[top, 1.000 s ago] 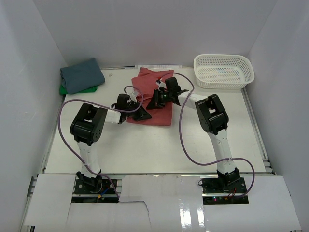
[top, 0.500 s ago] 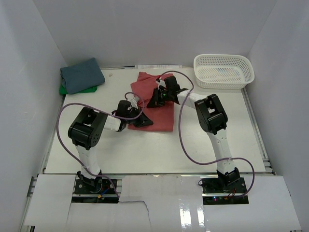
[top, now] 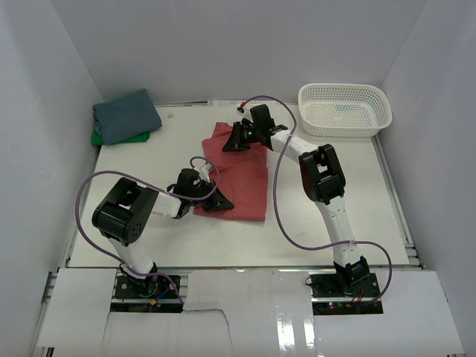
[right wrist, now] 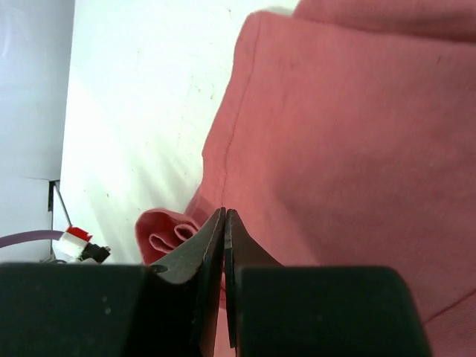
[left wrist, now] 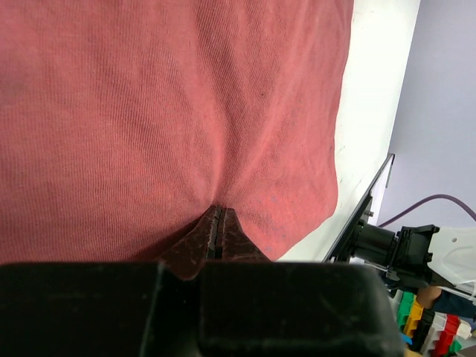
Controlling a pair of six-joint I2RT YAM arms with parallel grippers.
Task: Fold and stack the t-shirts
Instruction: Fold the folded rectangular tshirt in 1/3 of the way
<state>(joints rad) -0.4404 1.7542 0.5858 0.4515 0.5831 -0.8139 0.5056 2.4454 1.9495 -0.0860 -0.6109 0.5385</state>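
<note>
The coral-red t-shirt (top: 245, 182) lies folded in the middle of the table, stretched between both grippers. My left gripper (top: 221, 204) is shut on its near left corner; in the left wrist view the cloth (left wrist: 186, 111) puckers toward the closed tips (left wrist: 216, 213). At the far left edge my right gripper (top: 230, 143) is shut on the shirt, with a rolled bunch of red cloth (right wrist: 165, 234) beside its closed tips (right wrist: 224, 214). The slate-blue t-shirt (top: 126, 115) sits folded at the back left on top of the bright green one (top: 100, 139).
A white mesh basket (top: 344, 109) stands at the back right. White walls enclose the table (top: 335, 216) on three sides. Purple cables loop off both arms above the table.
My left gripper has pulled its corner toward the near edge. My right gripper has carried its edge farther back. The red shirt is drawn longer between them.
</note>
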